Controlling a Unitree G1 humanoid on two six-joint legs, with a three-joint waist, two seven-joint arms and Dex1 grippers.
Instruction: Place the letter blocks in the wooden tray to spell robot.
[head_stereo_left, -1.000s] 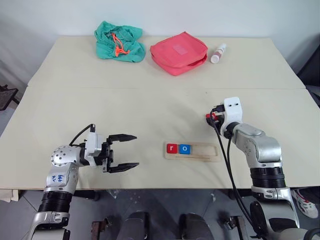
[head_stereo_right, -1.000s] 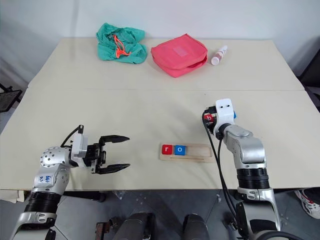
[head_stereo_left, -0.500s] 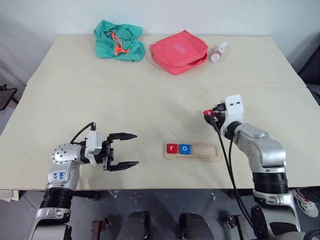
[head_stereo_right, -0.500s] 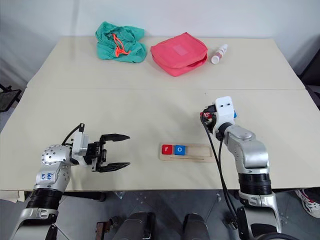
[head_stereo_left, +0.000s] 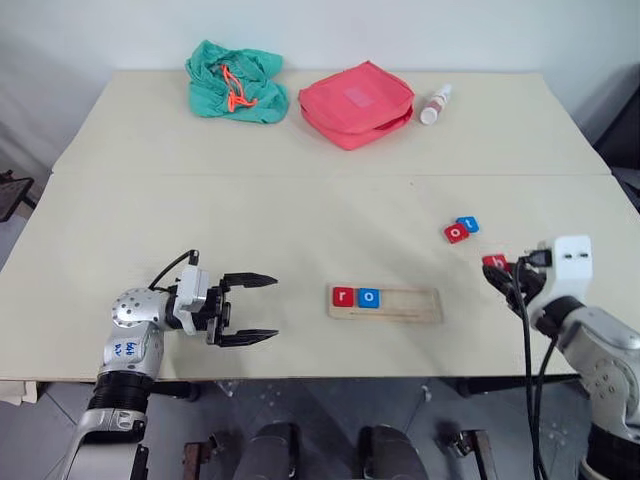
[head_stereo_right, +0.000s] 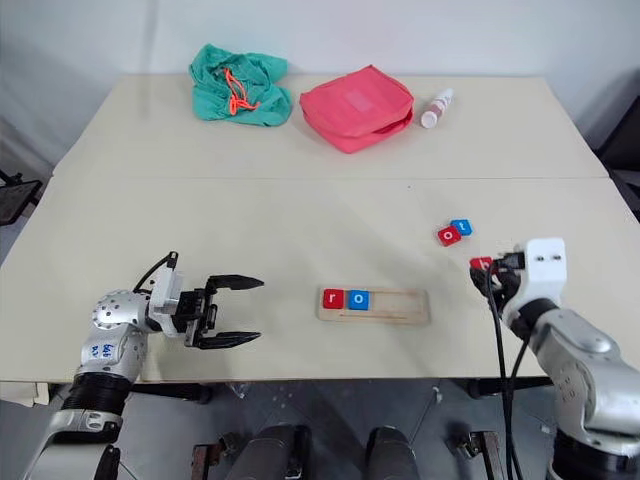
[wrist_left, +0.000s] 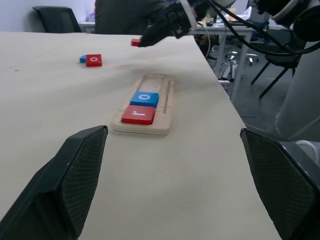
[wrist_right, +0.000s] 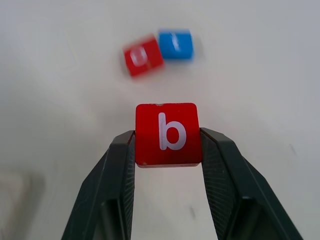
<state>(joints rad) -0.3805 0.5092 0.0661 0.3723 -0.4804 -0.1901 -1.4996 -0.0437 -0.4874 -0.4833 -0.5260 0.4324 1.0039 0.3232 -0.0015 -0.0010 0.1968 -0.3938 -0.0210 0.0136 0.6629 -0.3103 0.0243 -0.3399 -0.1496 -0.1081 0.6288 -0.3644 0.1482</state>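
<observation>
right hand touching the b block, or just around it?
Touching. In the right wrist view both fingers of the right hand press flush against the sides of the red b block, with no gap visible on either side.

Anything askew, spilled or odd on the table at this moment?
Nothing stands out. The wooden tray holds the red r and blue o squarely; a red o and blue t lie loose, slightly turned. The right gripper holds the red b block level.

An office or lab: pale worktable (head_stereo_left: 300, 210) against a plain white wall, black office chairs (wrist_left: 52, 19) and desks behind it
</observation>
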